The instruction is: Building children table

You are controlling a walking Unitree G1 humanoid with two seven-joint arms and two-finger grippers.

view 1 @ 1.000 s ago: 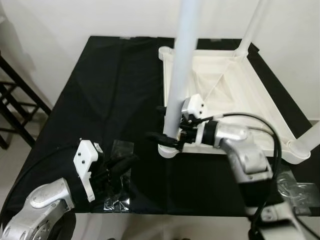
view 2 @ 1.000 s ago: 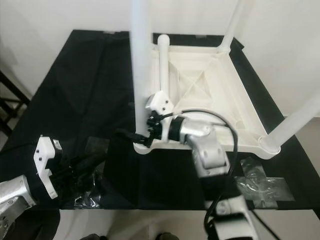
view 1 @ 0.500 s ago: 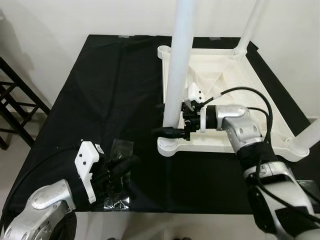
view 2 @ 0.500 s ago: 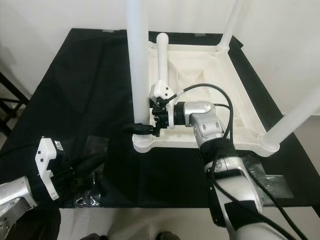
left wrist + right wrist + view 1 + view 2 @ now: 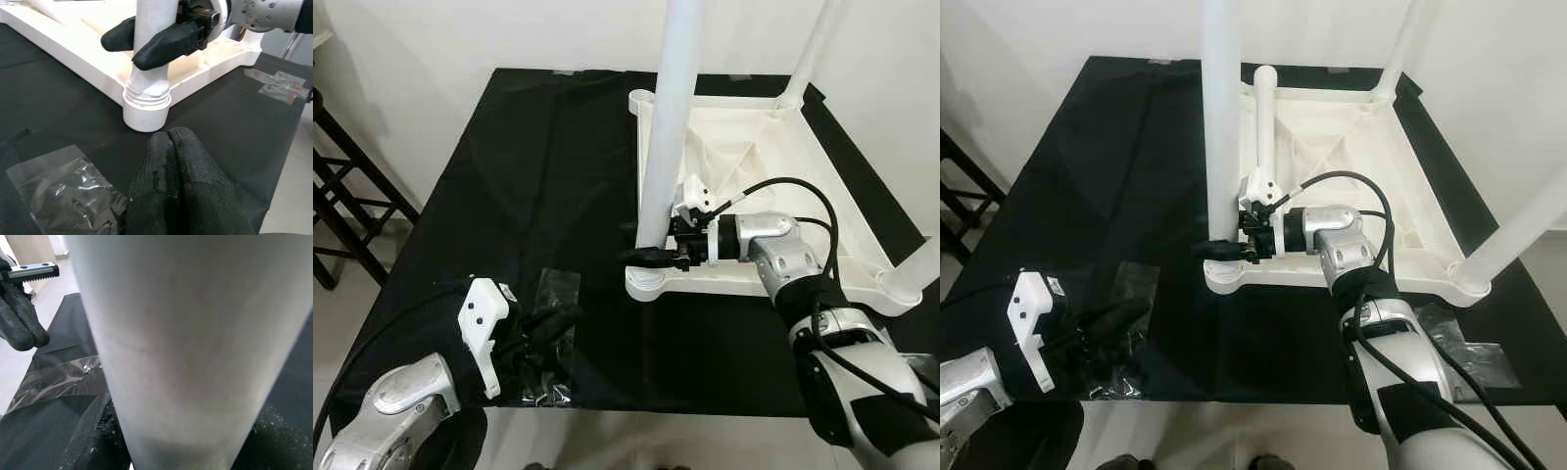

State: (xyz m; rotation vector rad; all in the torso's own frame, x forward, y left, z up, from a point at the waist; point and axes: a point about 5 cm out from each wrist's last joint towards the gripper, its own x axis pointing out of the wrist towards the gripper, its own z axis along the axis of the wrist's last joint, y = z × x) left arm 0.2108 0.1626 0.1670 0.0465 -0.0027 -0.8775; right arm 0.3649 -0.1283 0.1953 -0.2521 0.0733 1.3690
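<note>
Upturned white table [image 5: 773,186], legs upright

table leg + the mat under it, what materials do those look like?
Table leg: probably molded plastic, smooth matte white; threads show at its base where it meets the corner socket. The right pincer grips it low.
Mat: looks like thin black cloth or sheeting, slightly glossy, with creases and folds.

I can't see the tops of the white table legs [image 5: 666,137], which the upper edge cuts off, nor the thread seating inside the corner socket [image 5: 145,100], and the right wrist view is blurred close-up leg.
</note>
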